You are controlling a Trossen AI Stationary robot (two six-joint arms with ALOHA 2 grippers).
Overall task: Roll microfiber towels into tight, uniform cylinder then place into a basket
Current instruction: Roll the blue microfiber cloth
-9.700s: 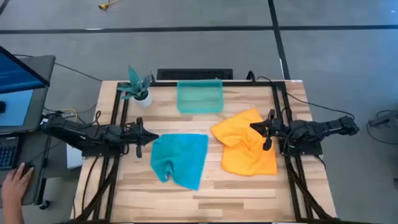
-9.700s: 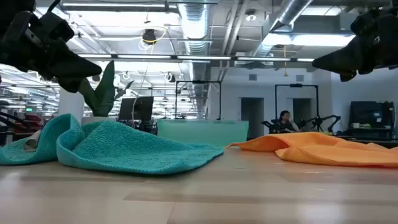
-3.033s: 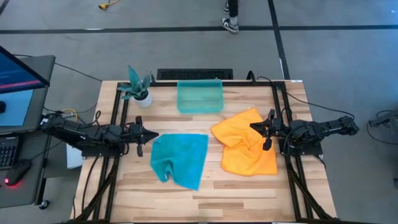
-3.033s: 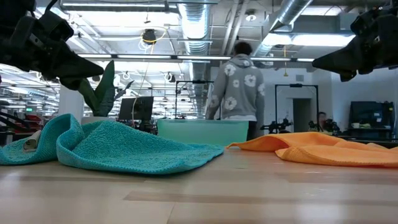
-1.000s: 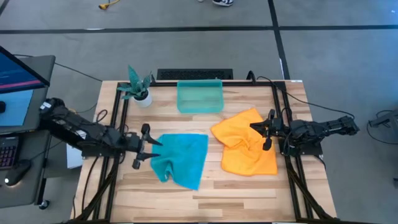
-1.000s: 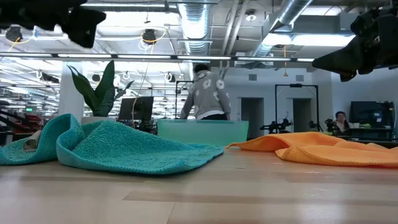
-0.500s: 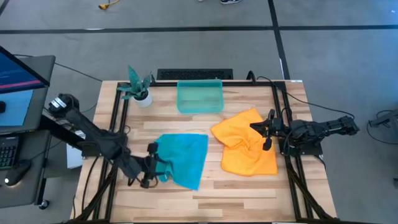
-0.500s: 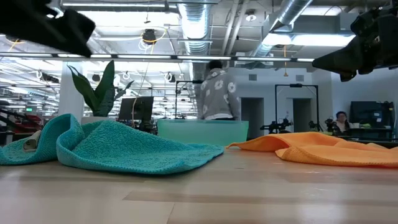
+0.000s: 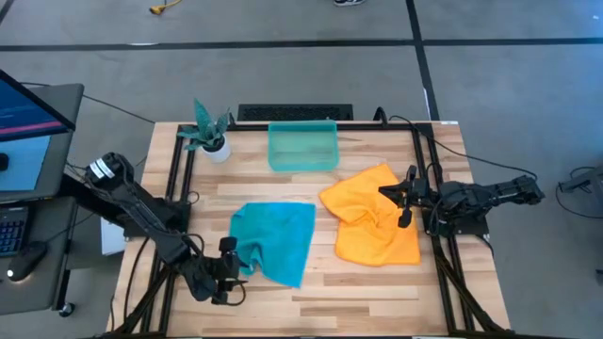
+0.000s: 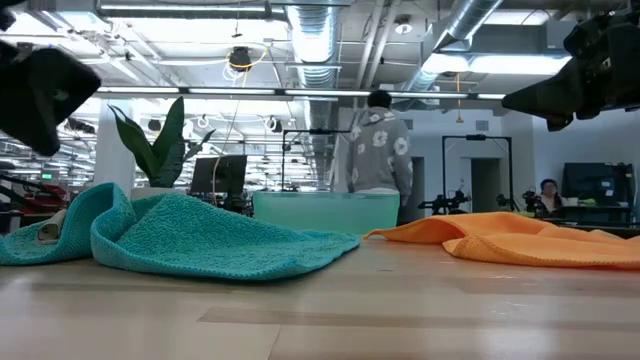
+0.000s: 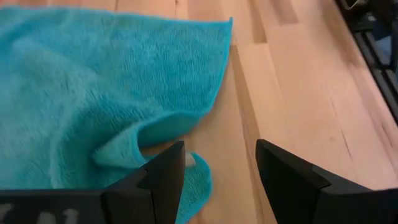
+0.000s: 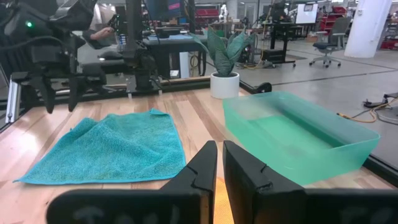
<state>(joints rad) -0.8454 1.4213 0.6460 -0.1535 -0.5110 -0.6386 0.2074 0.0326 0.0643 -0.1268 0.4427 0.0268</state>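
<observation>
The left gripper hovers released, fingers spread, at the teal-blue towel's 7 o'clock corner. That fluffy terry cloth lies rumpled on the wooden slat table, one corner curled over. The orange-yellow towel sprawls creased at the teal one's 3 o'clock. The translucent teal-green rectangular bin stands at the table's 12 o'clock. The right gripper, nearly clenched and holding nothing, waits over the orange cloth's 3 o'clock edge.

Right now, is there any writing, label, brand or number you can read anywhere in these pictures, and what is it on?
None can be read.
Teal towel, orange towel, basket: no print or label shows.
Laptop screen: nothing legible.
Signs in the room behind: too small and blurred.
</observation>
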